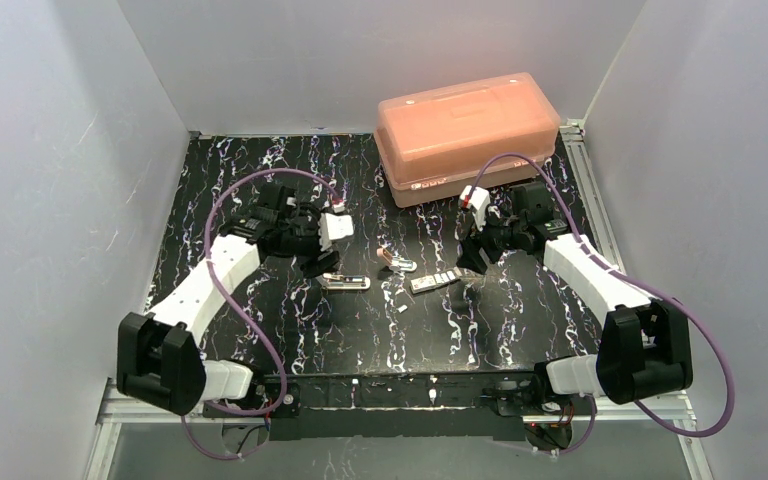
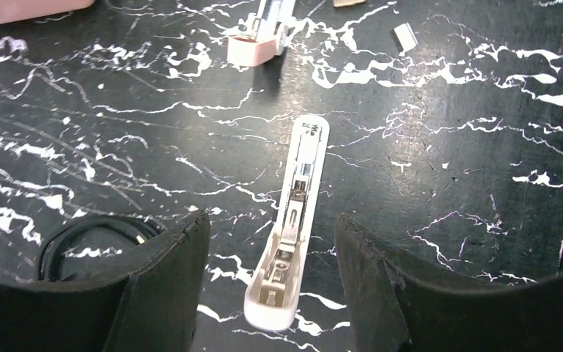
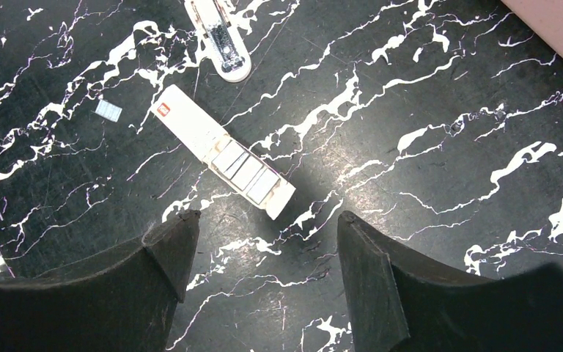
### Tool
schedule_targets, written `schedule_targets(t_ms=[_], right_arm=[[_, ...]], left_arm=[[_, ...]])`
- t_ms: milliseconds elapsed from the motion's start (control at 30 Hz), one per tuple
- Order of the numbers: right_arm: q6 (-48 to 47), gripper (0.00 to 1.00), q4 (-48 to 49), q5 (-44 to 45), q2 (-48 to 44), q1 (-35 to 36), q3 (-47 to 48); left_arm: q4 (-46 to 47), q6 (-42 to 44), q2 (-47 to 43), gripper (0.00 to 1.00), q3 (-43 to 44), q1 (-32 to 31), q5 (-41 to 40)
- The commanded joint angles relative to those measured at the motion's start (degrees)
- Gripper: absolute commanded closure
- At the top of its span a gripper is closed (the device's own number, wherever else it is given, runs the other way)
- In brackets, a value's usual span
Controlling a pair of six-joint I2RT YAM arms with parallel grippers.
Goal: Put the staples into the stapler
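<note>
White stapler (image 2: 293, 220) lies flat on the table, opened, silvery channel up. Staples (image 3: 248, 171), maybe four strips, sit in an open whitish packet (image 3: 181, 119).

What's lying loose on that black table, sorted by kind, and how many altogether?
Orange lidded box: 1
White stapler: 1
Pinkish-ended white piece: 1
Open staple packet: 1
Loose staple strip: 1
Total: 5

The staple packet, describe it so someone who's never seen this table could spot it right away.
Find the big salmon-pink box at the back right. Just in front of it, toward the middle, lies the staple packet. It is the flat white tray holding grey strips side by side, unlike the long stapler further left, which has one metal channel.
</note>
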Motion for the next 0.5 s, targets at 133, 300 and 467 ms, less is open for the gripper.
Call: schedule_targets(t_ms=[133,300,467], right_arm=[[0.10,0.22,2.03,1.62,-2.35,-0.49,-0.70],[0.61,0.20,3.81,2.95,-4.07,-1.09,-1.43],[1.49,0.14,4.53,3.52,-5.79,-2.36,-1.63]], left_arm=[[3.16,-10.25,-7.40,0.37,1.44,4.35,-0.60],[8.78,-15.26,-10.85,0.34,-0.46,6.79,-6.64],[14.67,-20.85,-14.67,0.28,-3.91,9.94,-8.78]])
